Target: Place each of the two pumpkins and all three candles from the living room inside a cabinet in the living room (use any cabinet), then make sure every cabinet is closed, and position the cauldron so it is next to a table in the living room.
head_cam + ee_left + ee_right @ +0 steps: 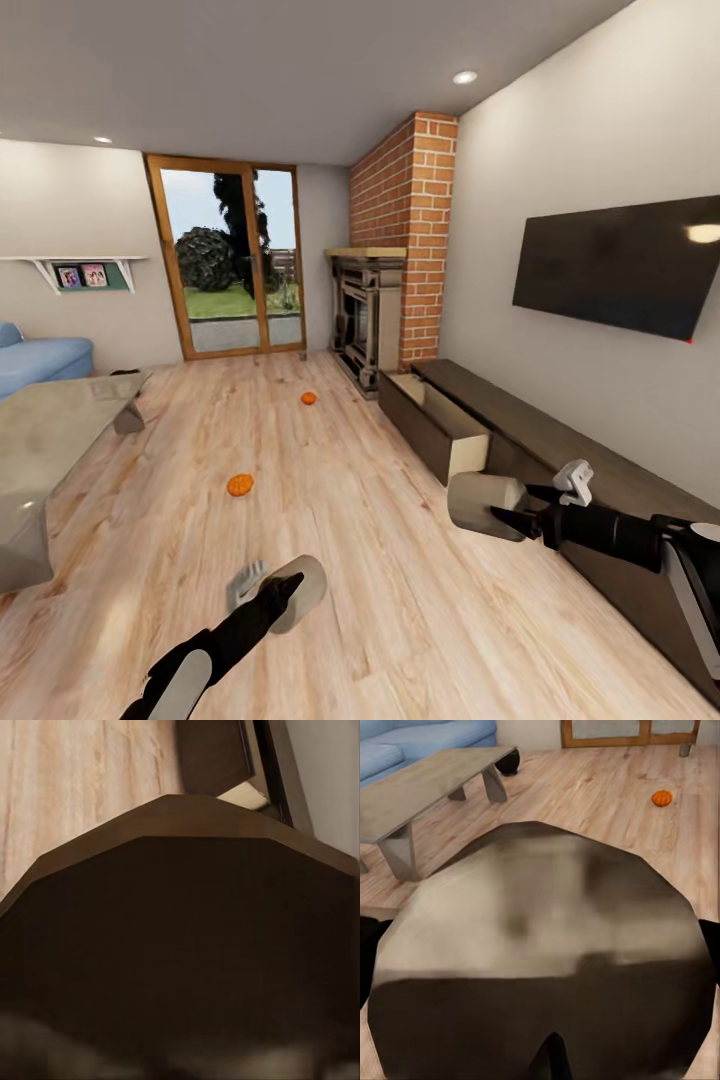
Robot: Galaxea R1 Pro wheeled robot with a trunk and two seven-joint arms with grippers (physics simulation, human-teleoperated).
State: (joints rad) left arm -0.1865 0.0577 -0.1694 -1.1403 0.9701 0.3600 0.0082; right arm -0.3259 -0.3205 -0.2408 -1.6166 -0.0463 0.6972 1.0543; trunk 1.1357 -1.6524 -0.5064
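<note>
Right gripper (508, 507) clenched on stubby cream-beige cylinder candle (484, 505), just short of open pale-lined drawer of long low dark-brown wooden cabinet (560, 430). Left gripper (275, 592) grasps second cream candle (300, 590) low over plank floor. Two bright-orange ribbed pumpkins (240, 485) (308, 398) on floor beyond left gripper. Glossy grey coffee table (45, 430) far off to its left.

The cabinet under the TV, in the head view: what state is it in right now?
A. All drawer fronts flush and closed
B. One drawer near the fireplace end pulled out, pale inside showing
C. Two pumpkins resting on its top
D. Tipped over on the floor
B: the cabinet stands upright along the wall with one drawer at the fireplace end pulled out, its pale interior visible; both pumpkins lie on the floor.
</note>
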